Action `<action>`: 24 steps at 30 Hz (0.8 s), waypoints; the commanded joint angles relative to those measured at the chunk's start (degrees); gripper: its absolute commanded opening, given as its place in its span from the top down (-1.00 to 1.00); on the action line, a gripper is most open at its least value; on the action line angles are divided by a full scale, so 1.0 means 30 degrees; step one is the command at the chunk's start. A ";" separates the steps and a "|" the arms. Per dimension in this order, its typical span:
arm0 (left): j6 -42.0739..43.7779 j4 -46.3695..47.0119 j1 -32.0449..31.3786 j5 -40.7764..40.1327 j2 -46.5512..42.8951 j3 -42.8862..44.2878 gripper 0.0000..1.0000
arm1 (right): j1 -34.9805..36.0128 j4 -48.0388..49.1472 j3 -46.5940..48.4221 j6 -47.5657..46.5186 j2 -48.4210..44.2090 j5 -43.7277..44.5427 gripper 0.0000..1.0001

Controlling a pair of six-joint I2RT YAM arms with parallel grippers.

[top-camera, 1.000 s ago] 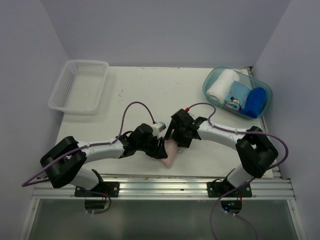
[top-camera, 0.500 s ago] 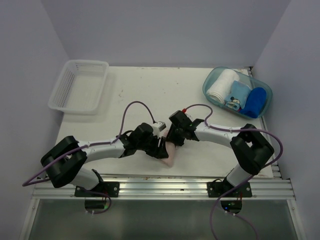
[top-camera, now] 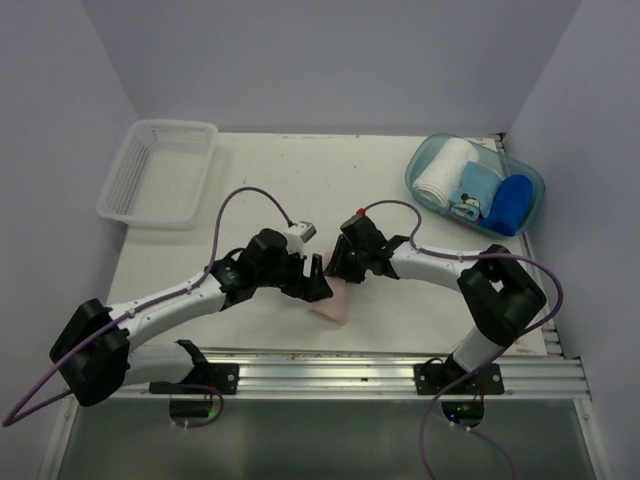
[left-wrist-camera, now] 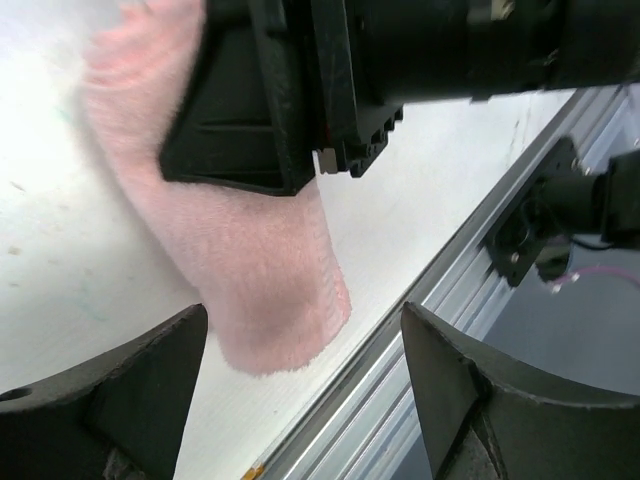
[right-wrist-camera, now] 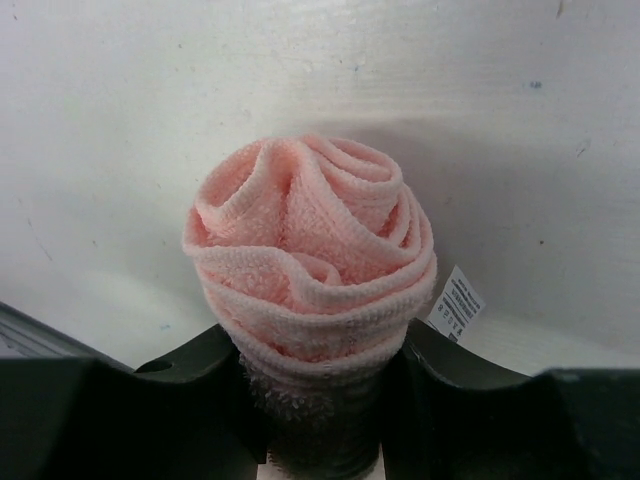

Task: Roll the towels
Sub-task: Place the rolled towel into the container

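Observation:
The pale pink towel (top-camera: pixel 336 302) lies rolled up near the table's front edge, between the two arms. My right gripper (top-camera: pixel 341 272) is shut on one end of the roll. In the right wrist view the spiral end of the pink towel (right-wrist-camera: pixel 310 240) sits squeezed between the fingers (right-wrist-camera: pixel 425 350), with a white label (right-wrist-camera: pixel 457 300) beside it. My left gripper (top-camera: pixel 317 285) stands open just left of the roll and is not touching it. In the left wrist view the pink towel (left-wrist-camera: pixel 265 270) lies ahead of the spread fingers (left-wrist-camera: pixel 455 380). The royal blue towel (top-camera: pixel 510 203) rests rolled in the tub.
A clear blue tub (top-camera: pixel 410 178) at the back right also holds a white towel (top-camera: pixel 440 172) and a printed light blue cloth (top-camera: pixel 472 195). A white mesh basket (top-camera: pixel 160 125) stands at the back left. The aluminium rail (top-camera: pixel 320 370) runs along the front edge, close to the roll.
My left gripper has opened, let go of the pink roll and drawn back to the left. My right gripper has closed on the roll's end.

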 commanded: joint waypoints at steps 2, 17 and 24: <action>0.0632 -0.1155 0.2013 0.0383 -0.2422 0.1053 -0.64 | -0.1162 0.1082 -0.0212 -0.1912 -0.1217 -0.0973 0.57; 0.2361 -0.2212 0.5824 0.2230 -0.2483 0.1727 -0.64 | -0.6985 -0.6204 0.4440 -0.5485 -0.5380 -0.3553 0.64; 0.2684 -0.2183 0.6556 0.2552 -0.2454 0.1581 -0.64 | -1.3904 -0.9784 0.7986 -0.7450 -0.5559 -0.6450 0.64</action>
